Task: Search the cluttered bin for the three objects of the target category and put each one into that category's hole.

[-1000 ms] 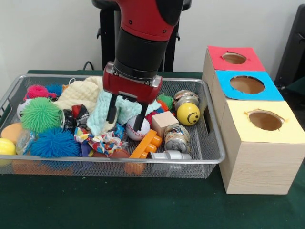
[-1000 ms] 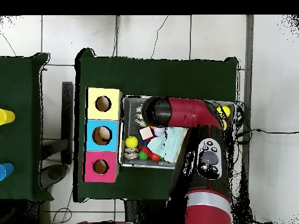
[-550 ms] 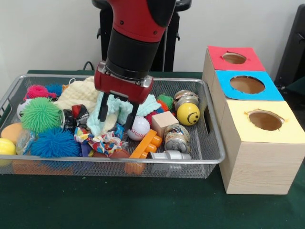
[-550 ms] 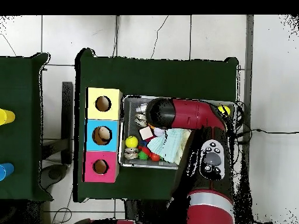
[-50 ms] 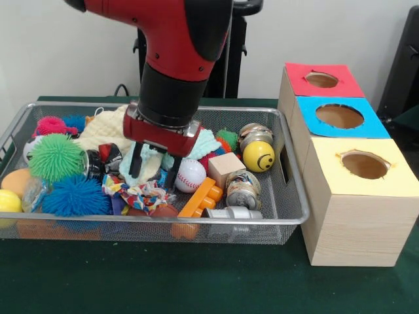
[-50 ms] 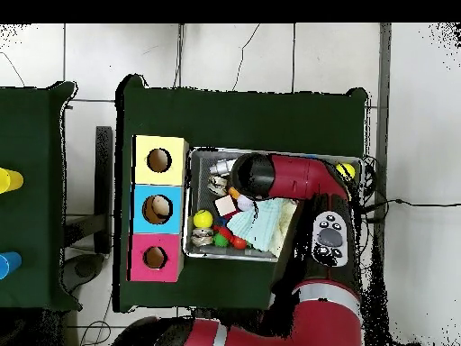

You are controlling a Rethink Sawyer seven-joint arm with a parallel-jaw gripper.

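The gripper (image 5: 154, 171) has slid from above the baseball (image 5: 190, 175) to the mint cloth (image 5: 152, 161); fingers spread, holding nothing; probably a cloth grasp next.

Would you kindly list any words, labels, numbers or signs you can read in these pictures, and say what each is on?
No legible words, brands or numbers in either view.
Drawn smiley face, no text: on the yellow ball in the wire mesh bin.
Printed wrappers, too blurred to read: on the small round metal tins beside the wooden cube.
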